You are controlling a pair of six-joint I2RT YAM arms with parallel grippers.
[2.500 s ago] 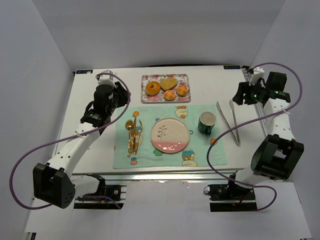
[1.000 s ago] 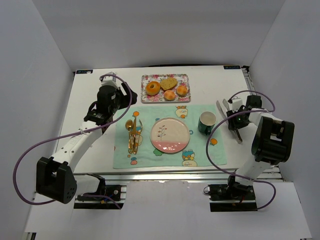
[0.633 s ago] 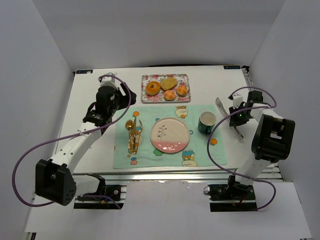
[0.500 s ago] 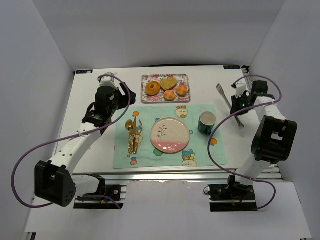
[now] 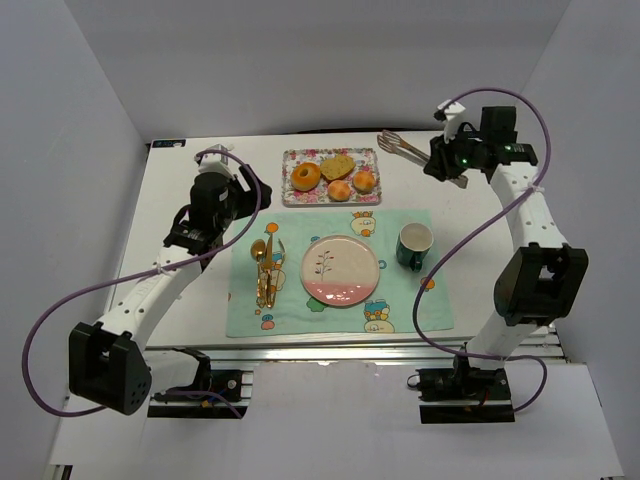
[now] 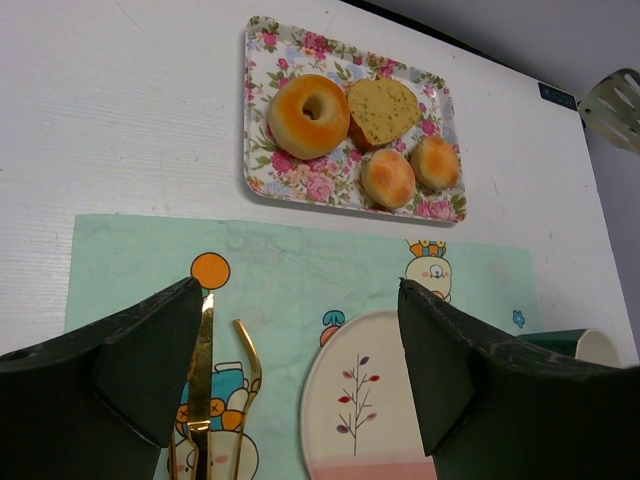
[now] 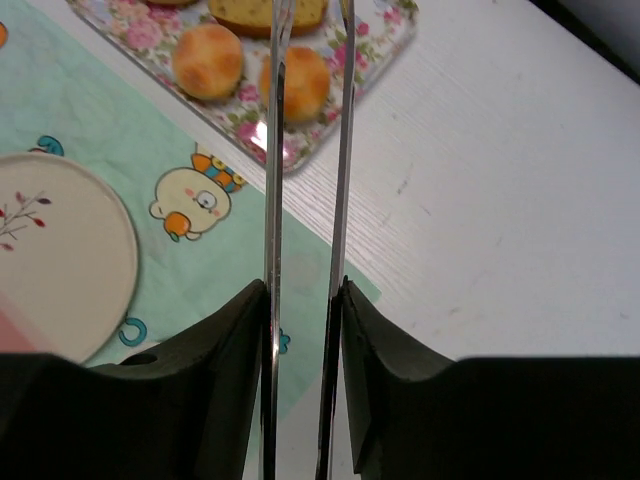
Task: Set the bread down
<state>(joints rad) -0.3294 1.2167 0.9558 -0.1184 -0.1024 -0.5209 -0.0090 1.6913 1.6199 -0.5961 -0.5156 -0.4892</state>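
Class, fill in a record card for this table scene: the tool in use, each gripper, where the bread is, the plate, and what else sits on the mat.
tool: tongs, pointing toward the tray
right gripper: shut on the tongs
left gripper: open, holding nothing
bread: ring bun, heart-shaped slice and two small rolls, all on the tray
plate: on the mat, nothing on it
also on the mat: green mug, gold cutlery
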